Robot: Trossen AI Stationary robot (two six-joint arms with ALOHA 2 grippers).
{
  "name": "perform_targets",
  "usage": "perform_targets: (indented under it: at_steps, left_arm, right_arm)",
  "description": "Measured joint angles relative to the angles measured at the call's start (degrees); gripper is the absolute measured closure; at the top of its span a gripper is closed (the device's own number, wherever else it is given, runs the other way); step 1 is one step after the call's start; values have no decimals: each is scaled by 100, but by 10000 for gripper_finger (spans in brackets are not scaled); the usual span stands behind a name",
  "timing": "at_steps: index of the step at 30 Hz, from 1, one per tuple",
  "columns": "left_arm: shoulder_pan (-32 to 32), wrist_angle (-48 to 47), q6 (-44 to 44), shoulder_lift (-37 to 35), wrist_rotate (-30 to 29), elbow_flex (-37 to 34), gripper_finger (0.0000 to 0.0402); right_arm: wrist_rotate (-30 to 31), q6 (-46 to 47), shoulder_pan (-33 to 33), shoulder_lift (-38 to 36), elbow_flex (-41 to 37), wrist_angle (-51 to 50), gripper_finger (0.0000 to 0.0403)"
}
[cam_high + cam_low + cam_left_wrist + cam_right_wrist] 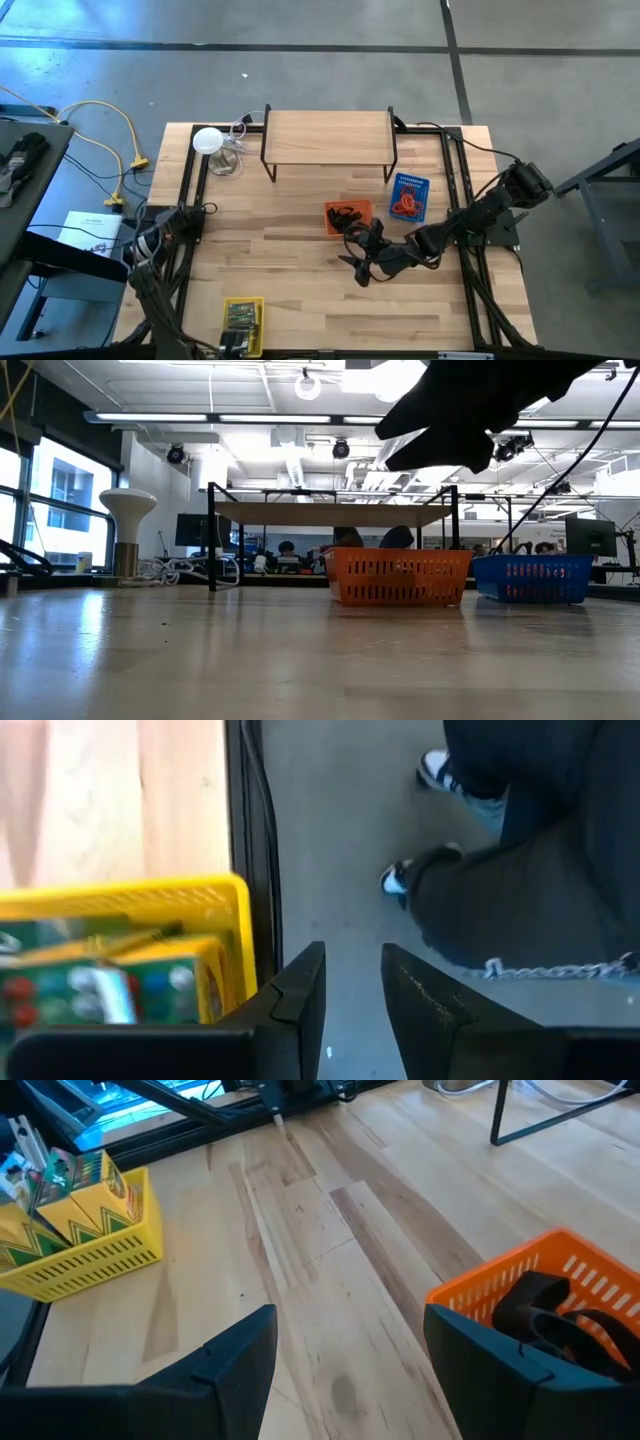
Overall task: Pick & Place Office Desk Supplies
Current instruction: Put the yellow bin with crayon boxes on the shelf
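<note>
Three small baskets stand on the wooden table. The orange basket (347,216) holds black straps (545,1315). The blue basket (408,197) holds red ring bands. The yellow basket (243,322), at the near edge, holds yellow-green packs (85,1195). My right gripper (358,268) hangs open and empty above the table, just on the near side of the orange basket; its fingers (235,1365) point toward the table's left. My left gripper (350,1005) is beside the yellow basket (130,905) at the table's near edge, above the floor. A narrow gap shows between its fingers, and it is empty.
A wooden shelf on black legs (328,138) stands at the far middle. A white round disc on a stand (208,140) with cables is at the far left. A person's legs and shoes (520,870) are on the floor beyond the near edge. Bare tabletop (300,280) lies in the middle.
</note>
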Motion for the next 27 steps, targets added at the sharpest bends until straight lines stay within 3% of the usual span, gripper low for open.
perform_targets:
  at_steps: [5, 13, 27]
  left_arm:
    - [-100, -188, -57, 184, 94, -3, 307]
    - [-35, -1002, -1139, 239, 174, -3, 307]
    - [-1, -998, -963, 499, 306, -7, 276]
  right_arm:
    - [0, 104, -2, 0, 0, 4, 162]
    - [-7, 129, -7, 0, 0, 0, 162]
    - [7, -42, -26, 0, 0, -5, 162]
